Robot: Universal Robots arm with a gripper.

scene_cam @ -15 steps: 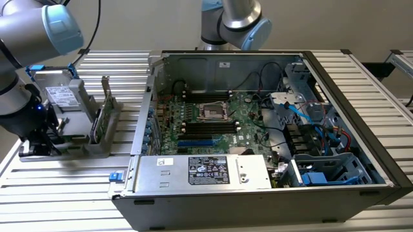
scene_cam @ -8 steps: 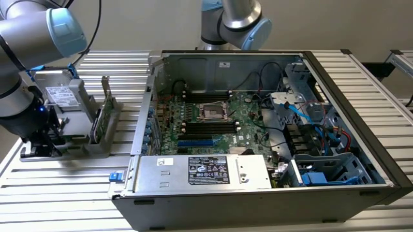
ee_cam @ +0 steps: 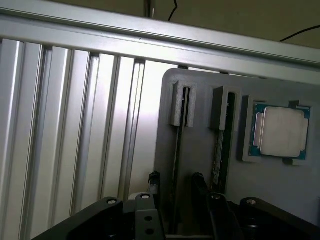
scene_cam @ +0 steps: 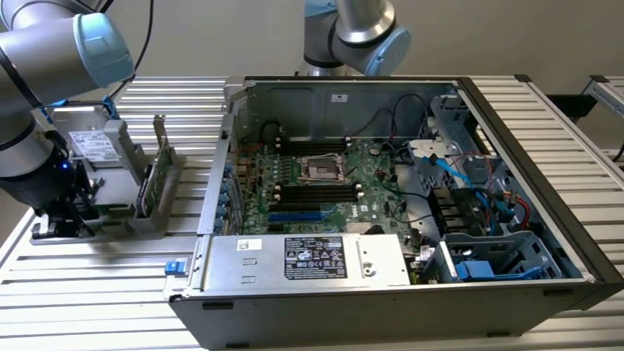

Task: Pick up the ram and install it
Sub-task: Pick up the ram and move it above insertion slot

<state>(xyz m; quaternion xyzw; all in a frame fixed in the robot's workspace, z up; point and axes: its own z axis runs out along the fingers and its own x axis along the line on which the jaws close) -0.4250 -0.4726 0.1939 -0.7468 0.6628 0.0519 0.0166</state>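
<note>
The pick-up step is in hand, and nothing is being carried yet. The black two-fingered gripper (ee_cam: 175, 181) is hovering low over the grey plastic holder (ee_cam: 200, 125); its fingers (ee_cam: 152, 180) are spread wide and are grasping nothing. The ram (ee_cam: 178, 150), a long thin circuit-board stick seen edge-on, is standing in one of the holder's two narrow slots and is running between the spread fingers, apparently without touching either one. A second thin board with dark chips (ee_cam: 218, 155) is sitting in the neighbouring slot, just beside it; a square silver-lidded processor chip (ee_cam: 281, 131) is lying in a pocket further along.

The holder is resting on the ribbed aluminium table (ee_cam: 60, 125) at the exterior view's left, where the grey robot arm (scene_cam: 39, 131) is reaching down. The open grey computer case (scene_cam: 390, 314) is lying at the centre and right, well apart from the holder; its long black plastic memory slots (scene_cam: 312, 191) are waiting on the green motherboard.

In my judgement, gripping the ram is calling for both fingers to be centred on its flat faces, clear of the neighbouring board, and for a straight lift out of the slot.
</note>
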